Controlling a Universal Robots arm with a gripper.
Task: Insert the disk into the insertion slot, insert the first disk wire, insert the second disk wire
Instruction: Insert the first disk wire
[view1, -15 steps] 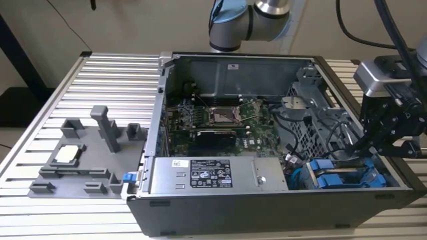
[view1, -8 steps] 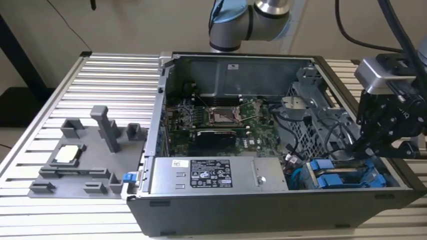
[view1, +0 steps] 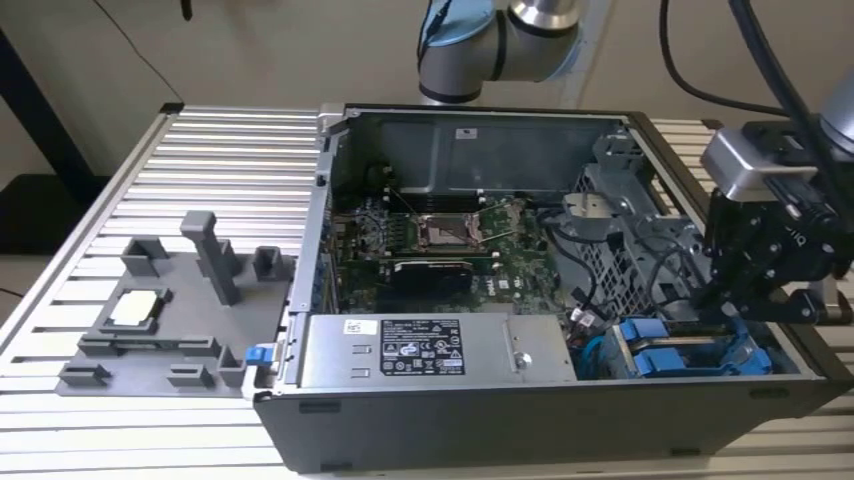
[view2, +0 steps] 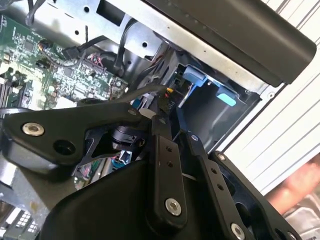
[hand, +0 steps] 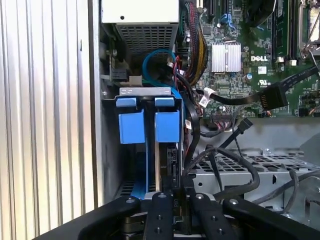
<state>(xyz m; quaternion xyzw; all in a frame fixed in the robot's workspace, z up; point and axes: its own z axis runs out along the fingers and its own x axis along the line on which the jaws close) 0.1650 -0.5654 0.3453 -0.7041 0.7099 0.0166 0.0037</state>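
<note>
The gripper (hand: 180, 196) jaws look pinched on a black disk wire plug (hand: 168, 164). Just ahead of them, the disk (hand: 167, 126) seems seated in the insertion slot (hand: 148, 92). I'd keep the plug square between the jaws and press straight, gently

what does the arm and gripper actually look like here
The arm has round silver-grey joints with light blue caps. The gripper is black, with silver screw heads in both wrist views. A silver-grey block sits above it, and black cables run down to it.
</note>
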